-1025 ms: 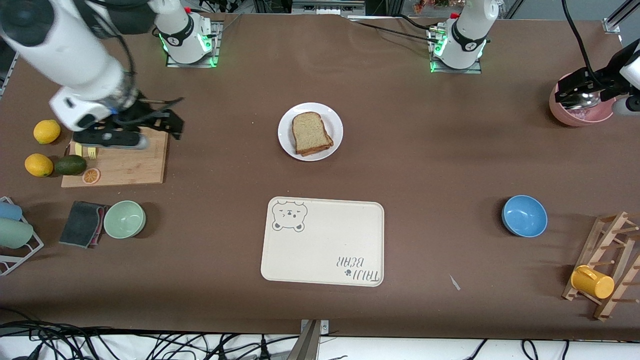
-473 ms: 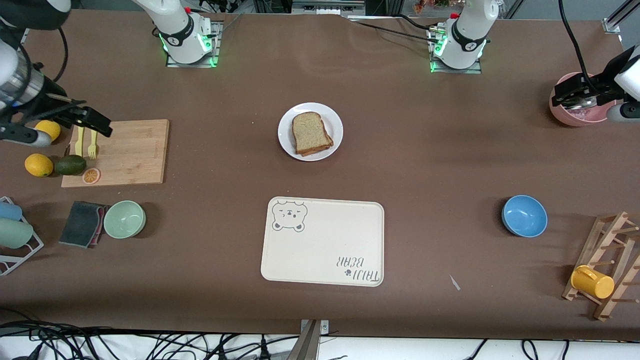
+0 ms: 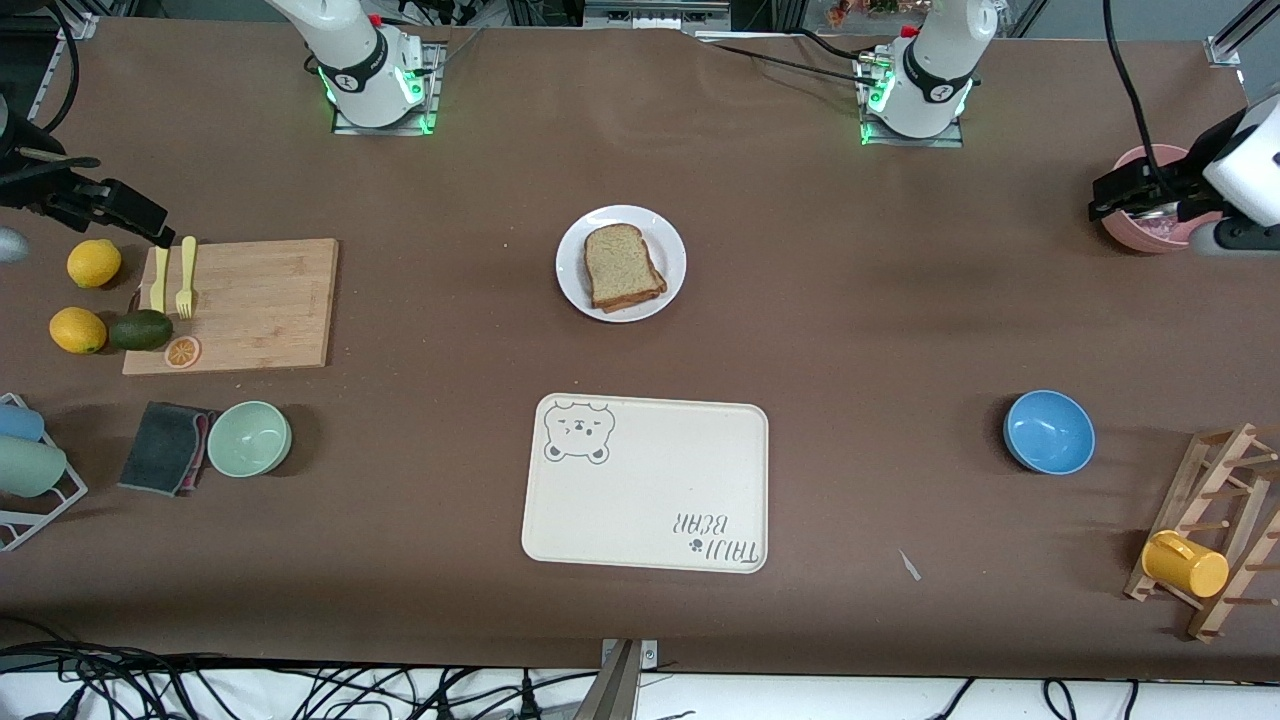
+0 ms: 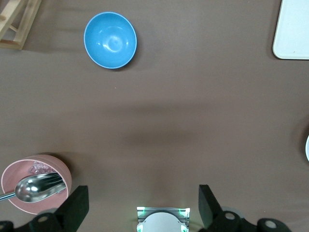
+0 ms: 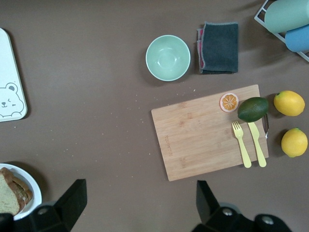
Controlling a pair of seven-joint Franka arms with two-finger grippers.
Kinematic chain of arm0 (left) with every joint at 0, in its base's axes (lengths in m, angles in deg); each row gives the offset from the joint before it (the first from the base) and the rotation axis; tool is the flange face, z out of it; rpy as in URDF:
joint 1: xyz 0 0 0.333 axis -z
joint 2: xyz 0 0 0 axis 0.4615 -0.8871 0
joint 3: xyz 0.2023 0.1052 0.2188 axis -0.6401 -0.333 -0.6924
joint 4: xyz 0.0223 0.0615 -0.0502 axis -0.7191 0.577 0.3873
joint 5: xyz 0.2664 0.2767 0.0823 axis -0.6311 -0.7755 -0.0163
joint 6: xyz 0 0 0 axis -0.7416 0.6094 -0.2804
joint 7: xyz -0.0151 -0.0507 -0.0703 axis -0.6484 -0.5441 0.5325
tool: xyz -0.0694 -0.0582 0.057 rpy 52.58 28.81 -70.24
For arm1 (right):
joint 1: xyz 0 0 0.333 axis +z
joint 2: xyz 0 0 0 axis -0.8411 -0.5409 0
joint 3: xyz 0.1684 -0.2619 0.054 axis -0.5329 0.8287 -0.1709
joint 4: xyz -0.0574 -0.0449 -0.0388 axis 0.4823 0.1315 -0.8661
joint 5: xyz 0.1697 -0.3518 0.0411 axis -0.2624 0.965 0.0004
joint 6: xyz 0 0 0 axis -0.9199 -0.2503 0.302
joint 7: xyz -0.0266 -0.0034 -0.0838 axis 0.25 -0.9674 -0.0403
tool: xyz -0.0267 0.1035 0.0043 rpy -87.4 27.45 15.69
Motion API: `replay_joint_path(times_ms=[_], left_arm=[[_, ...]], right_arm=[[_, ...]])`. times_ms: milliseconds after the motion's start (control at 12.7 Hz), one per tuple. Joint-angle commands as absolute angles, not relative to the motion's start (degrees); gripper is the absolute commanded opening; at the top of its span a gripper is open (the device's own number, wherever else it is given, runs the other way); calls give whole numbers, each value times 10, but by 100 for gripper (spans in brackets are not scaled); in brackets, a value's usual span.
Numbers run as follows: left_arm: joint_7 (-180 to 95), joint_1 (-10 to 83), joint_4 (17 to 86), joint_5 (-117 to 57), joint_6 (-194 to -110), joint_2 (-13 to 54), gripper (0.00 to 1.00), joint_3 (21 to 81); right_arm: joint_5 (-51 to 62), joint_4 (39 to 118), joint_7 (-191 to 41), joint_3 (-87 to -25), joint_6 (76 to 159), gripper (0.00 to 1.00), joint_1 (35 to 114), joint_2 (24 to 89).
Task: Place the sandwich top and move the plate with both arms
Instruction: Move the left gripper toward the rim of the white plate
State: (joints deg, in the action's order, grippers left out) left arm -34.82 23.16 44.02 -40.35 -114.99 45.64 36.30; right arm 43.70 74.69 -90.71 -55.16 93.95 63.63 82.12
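Note:
The sandwich top, a light tan speckled slice, lies on a stack with a darker layer under it on the round white plate, mid-table between the two bases. The slice and the plate's rim also show at the edge of the right wrist view. My right gripper is open and empty, up in the air over the table by the cutting board's corner at the right arm's end. Its own view shows its jaws wide apart. My left gripper is open and empty over the pink bowl's edge, its jaws wide apart.
A cream bear tray lies nearer the camera than the plate. A blue bowl, a pink bowl with a spoon and a mug rack are at the left arm's end. A cutting board, lemons, an avocado and a green bowl are at the right arm's end.
My right arm has lifted off the cutting board and swung out toward its end of the table. My left gripper has shifted slightly. The plate and sandwich have not moved.

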Motion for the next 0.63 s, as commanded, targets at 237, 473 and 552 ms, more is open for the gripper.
replay_joint_path(times_ms=[237, 473, 552], left_arm=[[-342, 251, 459, -339, -1199, 416, 100, 329], [-342, 252, 514, -336, -1259, 418, 100, 330], [-342, 254, 540, -336, -1289, 419, 100, 330]], right_arm=[[430, 730, -898, -557, 938, 100, 628, 808], [426, 699, -893, -581, 936, 100, 597, 778], [428, 699, -894, -586, 939, 100, 594, 778]])
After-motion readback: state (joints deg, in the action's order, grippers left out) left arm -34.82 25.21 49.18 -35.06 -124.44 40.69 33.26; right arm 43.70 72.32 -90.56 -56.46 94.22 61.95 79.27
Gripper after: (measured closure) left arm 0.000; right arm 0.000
